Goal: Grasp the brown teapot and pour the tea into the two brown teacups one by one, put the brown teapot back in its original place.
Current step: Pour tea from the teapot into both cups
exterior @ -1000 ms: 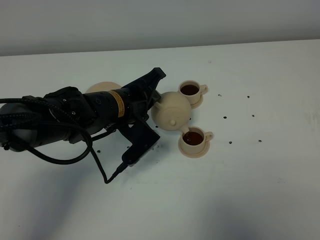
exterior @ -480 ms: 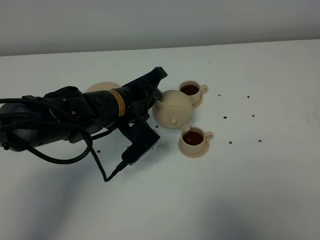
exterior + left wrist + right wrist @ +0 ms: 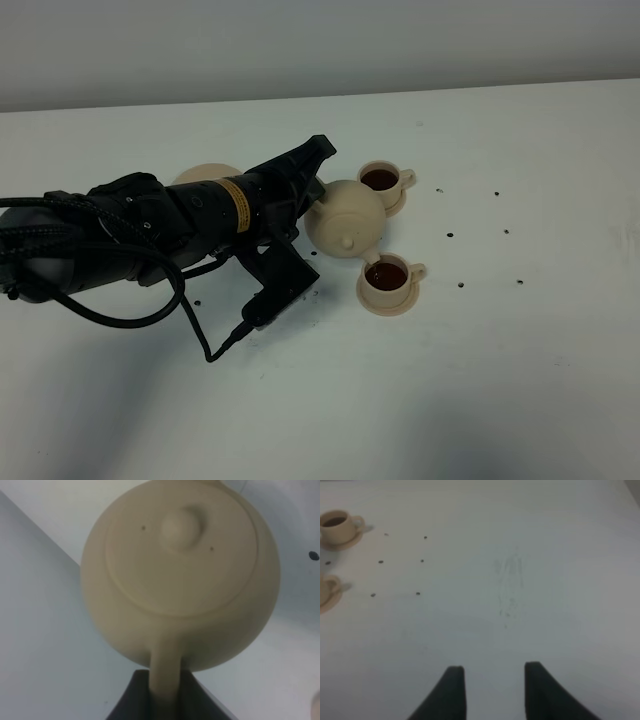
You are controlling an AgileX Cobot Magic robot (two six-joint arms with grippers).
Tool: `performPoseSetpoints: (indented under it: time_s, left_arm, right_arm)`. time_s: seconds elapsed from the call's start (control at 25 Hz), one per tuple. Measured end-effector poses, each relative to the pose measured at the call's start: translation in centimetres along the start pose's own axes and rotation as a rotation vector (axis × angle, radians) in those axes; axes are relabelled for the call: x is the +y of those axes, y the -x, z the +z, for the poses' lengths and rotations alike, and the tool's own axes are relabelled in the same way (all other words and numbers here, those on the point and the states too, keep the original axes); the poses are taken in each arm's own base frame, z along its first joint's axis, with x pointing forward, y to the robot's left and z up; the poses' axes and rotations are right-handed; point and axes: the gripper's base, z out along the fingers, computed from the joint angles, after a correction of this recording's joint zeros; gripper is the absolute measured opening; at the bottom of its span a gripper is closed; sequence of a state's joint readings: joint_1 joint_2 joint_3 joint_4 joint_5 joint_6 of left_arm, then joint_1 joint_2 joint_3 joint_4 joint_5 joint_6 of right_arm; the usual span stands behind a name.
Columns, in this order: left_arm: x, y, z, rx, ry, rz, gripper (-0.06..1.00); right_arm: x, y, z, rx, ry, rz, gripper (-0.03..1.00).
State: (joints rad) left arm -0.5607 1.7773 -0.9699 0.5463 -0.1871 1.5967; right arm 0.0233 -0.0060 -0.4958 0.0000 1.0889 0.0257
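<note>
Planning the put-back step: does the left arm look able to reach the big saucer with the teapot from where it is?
Probably yes. The big saucer lies just behind the left gripper, which holds the teapot by its handle; only the arm itself overlaps it.

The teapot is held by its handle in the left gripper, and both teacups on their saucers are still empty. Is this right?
Not quite. The left gripper does hold the teapot by its handle, but the exterior high view shows dark tea in both the far teacup and the near teacup; neither is empty.
</note>
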Motion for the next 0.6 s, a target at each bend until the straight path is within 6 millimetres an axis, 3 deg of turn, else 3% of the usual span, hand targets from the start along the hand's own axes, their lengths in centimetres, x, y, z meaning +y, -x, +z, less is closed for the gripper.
performPoseSetpoints:
  time_s: [0.6]
  left_arm:
    - [0.0,0.0,0.0,0.0,0.0,0.016,0.08]
  right_arm:
    - [0.0,0.0,0.0,0.0,0.0,0.0,0.31]
